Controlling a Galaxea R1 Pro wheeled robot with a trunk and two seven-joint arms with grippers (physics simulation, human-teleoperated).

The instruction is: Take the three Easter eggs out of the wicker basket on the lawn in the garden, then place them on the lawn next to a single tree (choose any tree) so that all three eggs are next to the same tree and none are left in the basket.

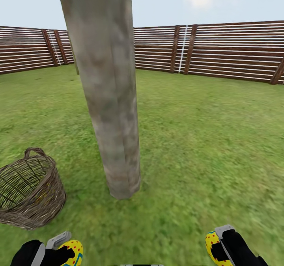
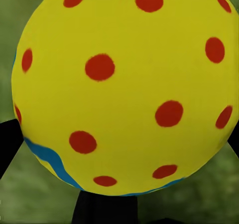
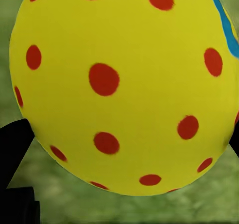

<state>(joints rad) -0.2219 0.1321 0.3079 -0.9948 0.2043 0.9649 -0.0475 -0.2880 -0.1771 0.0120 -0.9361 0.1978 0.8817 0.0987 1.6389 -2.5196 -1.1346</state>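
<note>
Two Easter eggs are in sight: one egg point(image 1: 73, 251) in the left hand point(image 1: 63, 250), on the wicker basket's side of the tree point(image 1: 106, 100), and another egg point(image 1: 213, 248) in the right hand point(image 1: 221, 248), on the tree's other side. One wicker basket point(image 1: 29, 189) stands just beside the trunk; whether an egg lies inside cannot be told. Two trees. Two hands. One fence point(image 1: 221, 49) runs well behind the nearer tree.

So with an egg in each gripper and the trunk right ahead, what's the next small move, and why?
Probably lower one arm and set its egg on the lawn by the tree. The left gripper and the right gripper each hold an egg, and the trunk base stands close ahead.
</note>
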